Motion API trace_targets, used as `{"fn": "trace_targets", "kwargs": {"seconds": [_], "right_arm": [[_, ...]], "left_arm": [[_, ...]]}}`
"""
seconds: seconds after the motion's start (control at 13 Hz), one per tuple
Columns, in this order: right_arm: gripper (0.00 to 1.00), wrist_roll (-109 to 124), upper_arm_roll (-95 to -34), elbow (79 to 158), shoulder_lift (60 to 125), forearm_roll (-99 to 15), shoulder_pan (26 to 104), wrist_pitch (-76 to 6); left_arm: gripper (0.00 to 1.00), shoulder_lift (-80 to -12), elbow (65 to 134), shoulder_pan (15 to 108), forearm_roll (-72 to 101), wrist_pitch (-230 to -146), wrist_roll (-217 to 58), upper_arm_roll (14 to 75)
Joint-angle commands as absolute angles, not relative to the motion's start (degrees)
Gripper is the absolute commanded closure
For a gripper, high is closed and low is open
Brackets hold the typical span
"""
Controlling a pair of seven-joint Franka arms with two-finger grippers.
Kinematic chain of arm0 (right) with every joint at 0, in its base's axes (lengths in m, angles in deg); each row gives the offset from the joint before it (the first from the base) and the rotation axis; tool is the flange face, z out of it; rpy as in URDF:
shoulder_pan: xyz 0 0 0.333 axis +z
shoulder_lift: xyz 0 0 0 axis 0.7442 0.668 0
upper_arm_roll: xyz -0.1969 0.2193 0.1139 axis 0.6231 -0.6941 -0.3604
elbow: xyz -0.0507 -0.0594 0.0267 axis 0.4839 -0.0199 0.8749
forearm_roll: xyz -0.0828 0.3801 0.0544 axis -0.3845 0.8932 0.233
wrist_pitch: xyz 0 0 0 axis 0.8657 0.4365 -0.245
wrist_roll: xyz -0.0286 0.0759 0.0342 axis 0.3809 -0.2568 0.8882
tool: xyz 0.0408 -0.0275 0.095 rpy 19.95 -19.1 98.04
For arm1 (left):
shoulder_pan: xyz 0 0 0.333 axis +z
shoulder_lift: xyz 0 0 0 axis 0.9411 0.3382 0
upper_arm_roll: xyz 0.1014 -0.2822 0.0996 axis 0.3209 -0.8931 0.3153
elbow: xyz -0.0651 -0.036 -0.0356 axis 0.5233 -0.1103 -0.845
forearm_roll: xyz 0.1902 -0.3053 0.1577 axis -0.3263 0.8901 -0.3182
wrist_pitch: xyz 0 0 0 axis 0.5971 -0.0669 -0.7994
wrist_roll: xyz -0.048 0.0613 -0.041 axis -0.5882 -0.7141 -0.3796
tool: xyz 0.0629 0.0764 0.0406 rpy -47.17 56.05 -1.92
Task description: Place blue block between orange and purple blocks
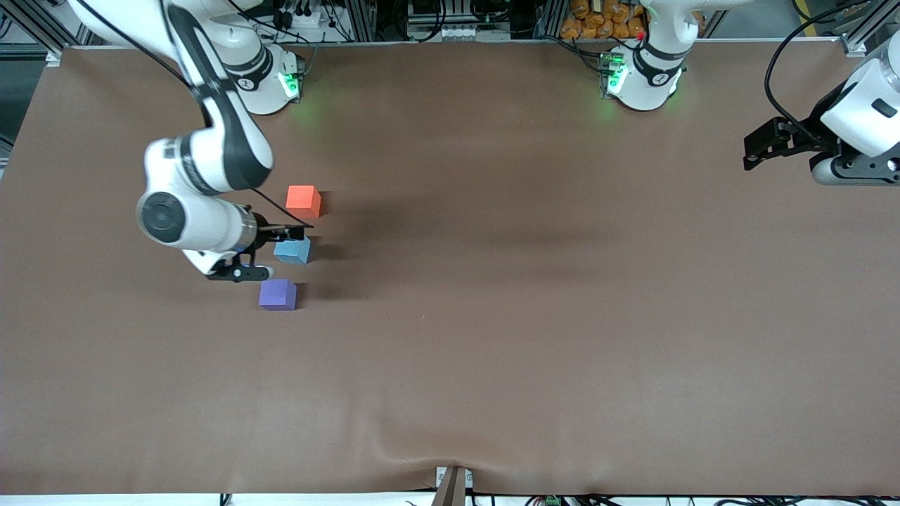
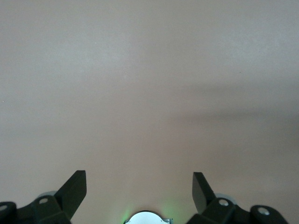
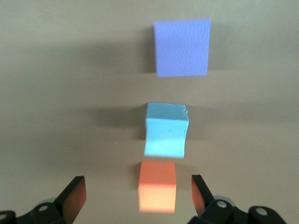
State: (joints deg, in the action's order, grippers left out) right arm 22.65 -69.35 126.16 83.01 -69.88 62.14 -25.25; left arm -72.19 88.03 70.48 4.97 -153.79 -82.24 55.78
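Blue block (image 1: pixel 292 250) between orange block (image 1: pixel 303 200) and purple block (image 1: pixel 278 294); right gripper (image 1: pixel 285 232) fingers wide, empty; left gripper (image 1: pixel 756 151) fingers wide, waiting

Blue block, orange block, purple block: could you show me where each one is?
Blue block (image 1: pixel 293 251): front view, on its top face.
Orange block (image 1: pixel 301 197): front view, on its top face.
Purple block (image 1: pixel 276 292): front view, on its top face.

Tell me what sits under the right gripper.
The right gripper, open, hangs over the line of cubes: the orange block between its fingers in the wrist view, then the blue block, then the purple block. In the front view the gripper partly covers the blue block's edge.
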Motion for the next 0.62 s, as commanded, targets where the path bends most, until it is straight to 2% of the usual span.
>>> {"fn": "trace_targets", "kwargs": {"seconds": [0.0,0.23,0.38,0.54], "right_arm": [[0.00,20.8,-70.7,113.9,83.8,-69.9,59.3,-18.1],[0.00,13.5,-71.6,98.4,84.8,-72.4,54.5,-4.6],[0.00,12.8,-72.0,94.3,83.7,-72.4,52.9,1.7],[0.00,12.4,-76.8,89.5,83.1,-71.9,47.8,6.0]], "left_arm": [[0.00,-72.9,88.0,70.7,4.9,-153.5,-82.3,55.5],[0.00,-72.9,88.2,70.8,4.7,-153.5,-82.3,55.5],[0.00,-72.9,88.2,70.8,4.7,-153.5,-82.3,55.5],[0.00,-72.8,88.1,70.9,4.7,-153.5,-82.3,55.5]]}}
